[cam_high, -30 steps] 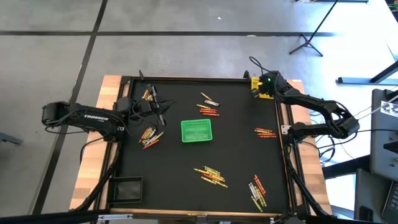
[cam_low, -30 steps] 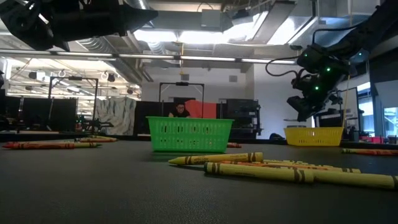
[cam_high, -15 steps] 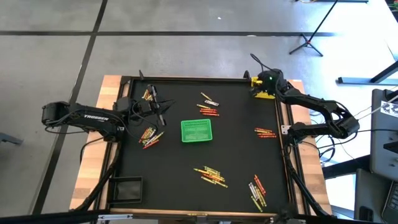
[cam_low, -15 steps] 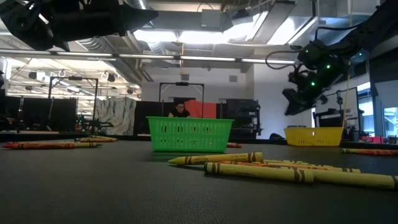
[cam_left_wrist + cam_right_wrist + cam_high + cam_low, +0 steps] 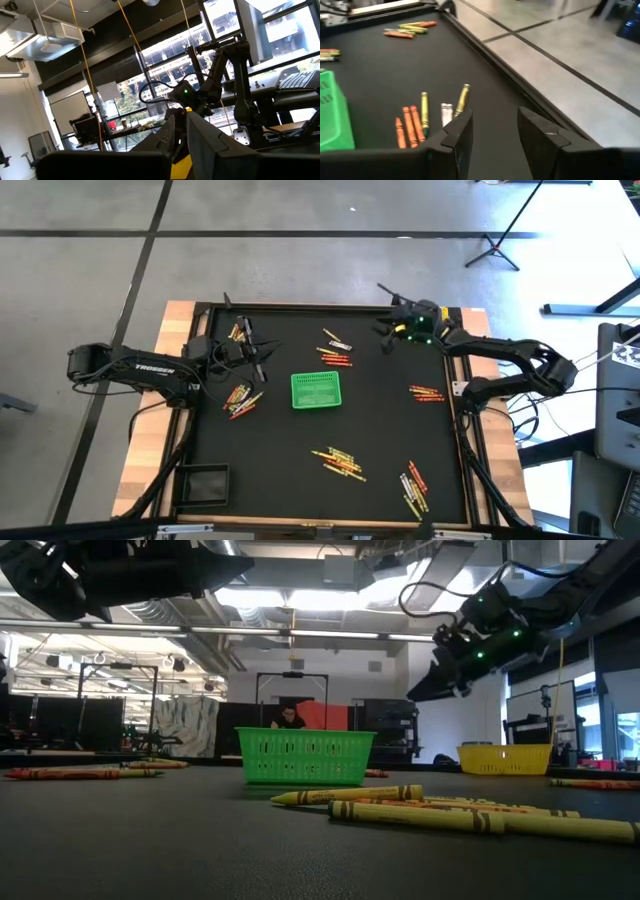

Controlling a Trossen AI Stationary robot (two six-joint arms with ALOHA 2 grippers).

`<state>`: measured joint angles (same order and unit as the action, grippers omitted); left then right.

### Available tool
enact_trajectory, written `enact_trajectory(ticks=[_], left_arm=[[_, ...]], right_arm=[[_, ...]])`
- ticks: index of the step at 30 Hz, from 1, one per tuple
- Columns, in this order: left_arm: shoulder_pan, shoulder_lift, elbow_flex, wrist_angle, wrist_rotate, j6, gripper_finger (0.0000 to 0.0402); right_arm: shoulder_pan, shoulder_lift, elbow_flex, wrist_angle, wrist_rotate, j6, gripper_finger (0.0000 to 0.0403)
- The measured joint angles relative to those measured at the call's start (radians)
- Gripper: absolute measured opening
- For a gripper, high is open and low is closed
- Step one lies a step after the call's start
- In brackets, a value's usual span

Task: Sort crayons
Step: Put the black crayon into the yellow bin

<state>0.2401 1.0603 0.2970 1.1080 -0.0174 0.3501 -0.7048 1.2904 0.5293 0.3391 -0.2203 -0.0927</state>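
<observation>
Crayons lie in small heaps on the black mat: by the far left, left of the green basket, behind it, at the right and near the front. My right gripper hangs open and holds nothing above the far right of the mat, fingers toward the orange, yellow and white crayons. My left gripper stands raised over the mat's far left, shut on nothing. My left gripper has nothing pinched between its two fingers. The yellow basket shows low behind them. The gripper is lifted clear of the mat, with the fingers pointing slightly upward toward the table's right.
The green basket stands mid-mat. The yellow basket stands in the far right corner, mostly under my right arm in the high view. A black basket sits in the near left corner. A raised frame edges the mat.
My right gripper has left its place above the yellow basket, going toward the table's left and a little up. It has tipped from pointing steeply down to a shallow slant. My left arm has kept still.
</observation>
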Motion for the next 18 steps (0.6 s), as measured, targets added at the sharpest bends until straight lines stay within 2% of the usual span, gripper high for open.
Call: enact_trajectory(ticks=[6, 10, 18], left_arm=[[0.0, 0.0, 0.0, 0.0, 0.0, 0.0, 0.0035], [0.0, 0.0, 0.0, 0.0, 0.0, 0.0, 0.0035], [0.0, 0.0, 0.0, -0.006, 0.0, 0.0, 0.0035]], right_arm=[[0.054, 0.129, 0.001, 0.112, 0.002, -0.002, 0.0152], [0.076, 0.246, 0.049, 0.123, 0.034, -0.007, 0.015], [0.106, 0.437, 0.211, -0.066, 0.034, -0.099, 0.0126]])
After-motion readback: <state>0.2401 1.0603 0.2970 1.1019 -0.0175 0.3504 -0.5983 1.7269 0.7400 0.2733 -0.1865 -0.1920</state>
